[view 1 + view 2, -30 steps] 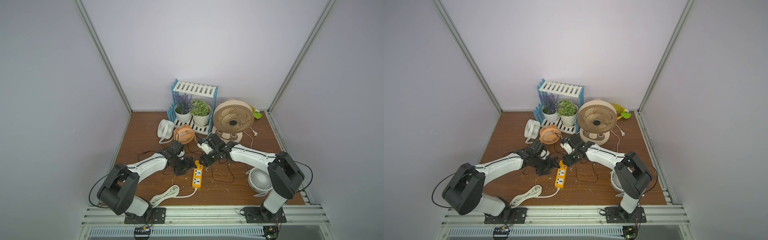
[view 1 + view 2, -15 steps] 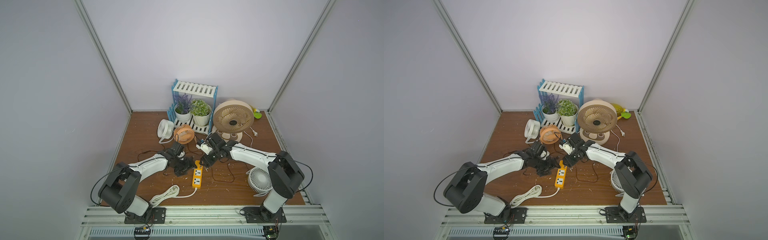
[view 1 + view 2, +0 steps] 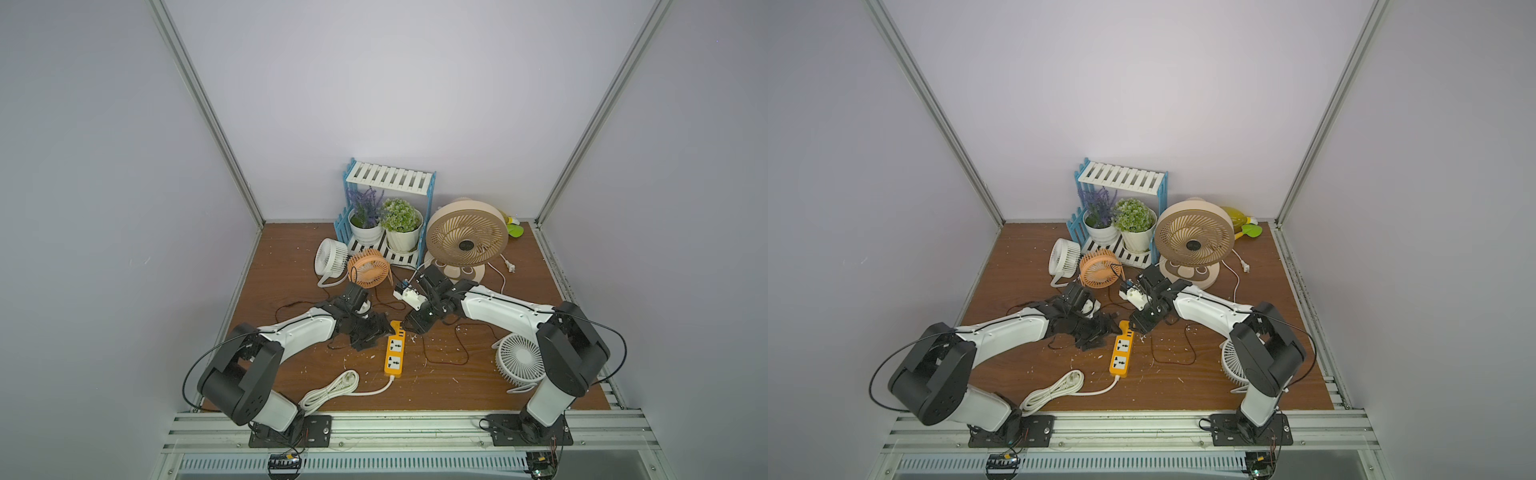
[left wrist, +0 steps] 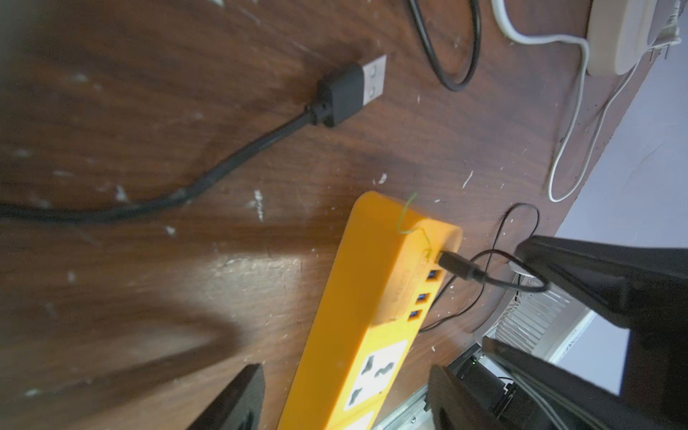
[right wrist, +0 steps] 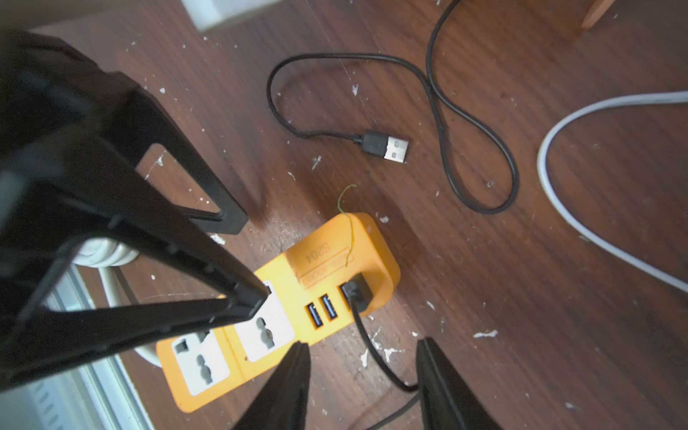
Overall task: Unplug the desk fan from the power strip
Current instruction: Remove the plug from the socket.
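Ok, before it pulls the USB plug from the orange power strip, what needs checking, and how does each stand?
1. The black USB plug sits in the power strip's end port: ok.
2. The right gripper is open, fingers either side of the plug's cable: ok.
3. The right gripper is closed on the plug: not ok.
4. The left gripper is open astride the power strip: ok.
5. The left gripper presses the power strip down: cannot tell.
6. The loose USB plug lies apart: ok.
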You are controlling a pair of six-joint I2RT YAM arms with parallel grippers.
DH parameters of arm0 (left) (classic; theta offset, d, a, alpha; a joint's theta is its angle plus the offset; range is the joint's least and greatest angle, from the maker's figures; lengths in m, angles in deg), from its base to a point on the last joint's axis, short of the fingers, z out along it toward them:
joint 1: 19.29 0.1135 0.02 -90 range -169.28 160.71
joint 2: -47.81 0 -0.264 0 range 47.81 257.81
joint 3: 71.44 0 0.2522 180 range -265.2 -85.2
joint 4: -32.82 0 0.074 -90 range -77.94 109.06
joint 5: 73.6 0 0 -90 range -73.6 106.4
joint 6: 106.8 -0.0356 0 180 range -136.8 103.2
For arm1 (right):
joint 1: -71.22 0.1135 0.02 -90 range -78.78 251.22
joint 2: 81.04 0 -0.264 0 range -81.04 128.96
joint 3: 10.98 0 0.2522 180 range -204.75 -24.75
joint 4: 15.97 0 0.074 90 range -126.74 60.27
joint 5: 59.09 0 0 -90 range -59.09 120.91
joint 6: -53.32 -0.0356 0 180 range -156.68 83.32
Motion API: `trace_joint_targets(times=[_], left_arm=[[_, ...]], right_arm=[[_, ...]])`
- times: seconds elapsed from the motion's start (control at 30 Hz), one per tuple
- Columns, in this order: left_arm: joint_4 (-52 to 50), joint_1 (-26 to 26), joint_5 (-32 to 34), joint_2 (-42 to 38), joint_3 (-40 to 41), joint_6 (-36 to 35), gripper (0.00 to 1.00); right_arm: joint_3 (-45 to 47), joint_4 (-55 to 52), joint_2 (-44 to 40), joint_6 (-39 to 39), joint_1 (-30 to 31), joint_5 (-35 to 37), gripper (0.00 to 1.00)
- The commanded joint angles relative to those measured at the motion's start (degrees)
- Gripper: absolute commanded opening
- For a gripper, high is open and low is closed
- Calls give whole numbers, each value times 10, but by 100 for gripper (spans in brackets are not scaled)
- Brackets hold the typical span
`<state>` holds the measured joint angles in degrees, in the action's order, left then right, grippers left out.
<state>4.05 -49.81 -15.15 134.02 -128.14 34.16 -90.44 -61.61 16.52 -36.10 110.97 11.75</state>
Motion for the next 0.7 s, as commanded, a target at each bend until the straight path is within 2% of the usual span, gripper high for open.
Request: trace_joint_targets(times=[0.0, 0.13, 0.37, 0.67], left_arm=[[1, -5, -5, 9, 7, -3, 70], [1, -8, -6, 12, 12, -1, 65], [2, -15, -2, 22, 11, 0, 62], [-8, -16, 5, 38, 10, 1, 57]], right_arm=[[-6, 14, 7, -15, 1, -13, 49], [-7, 18, 10, -20, 1, -7, 45], [-3, 16, -7, -15, 1, 39, 34], [8, 13, -22, -15, 1, 36, 24]])
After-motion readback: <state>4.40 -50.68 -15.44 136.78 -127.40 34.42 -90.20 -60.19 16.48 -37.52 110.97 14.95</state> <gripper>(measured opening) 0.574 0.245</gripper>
